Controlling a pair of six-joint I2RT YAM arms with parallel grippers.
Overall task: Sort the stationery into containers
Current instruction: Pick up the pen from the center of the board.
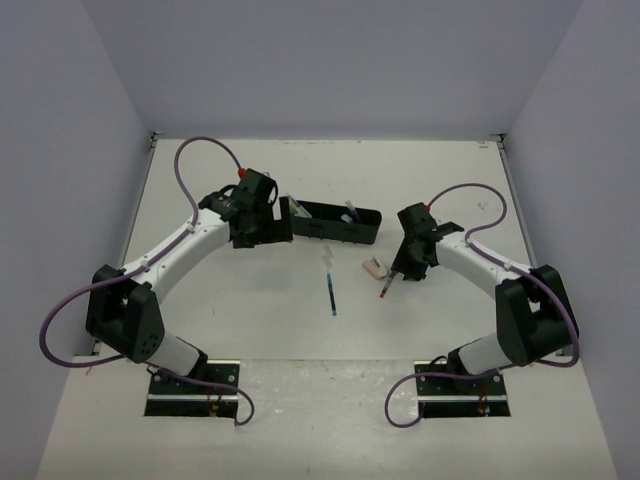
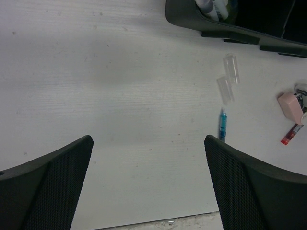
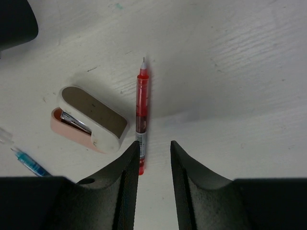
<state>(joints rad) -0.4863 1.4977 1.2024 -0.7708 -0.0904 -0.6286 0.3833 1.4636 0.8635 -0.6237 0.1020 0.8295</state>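
From the top, the black tray point(image 1: 335, 232) sits at 12 o'clock from the loose blue pen point(image 1: 330, 290), with the red pen point(image 1: 385, 291) off at its 3 o'clock. Left wrist: the left gripper point(image 2: 147, 143) gapes wide, holding nothing (parked out of the way, I'd guess). Right wrist: the right gripper point(image 3: 155, 151) shows a slim gap straddling the red pen's tail, lined up to pinch but not clamped that I can see, with the pink stapler point(image 3: 91, 120) at the pen's 9 o'clock.

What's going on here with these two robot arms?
They are sorting stationery into the black tray. The right hand is low over a red pen, its fingers close together at the pen's end but not clamped. The left hand hangs wide open near the tray, holding nothing. A blue pen and a small pink stapler lie loose on the table.
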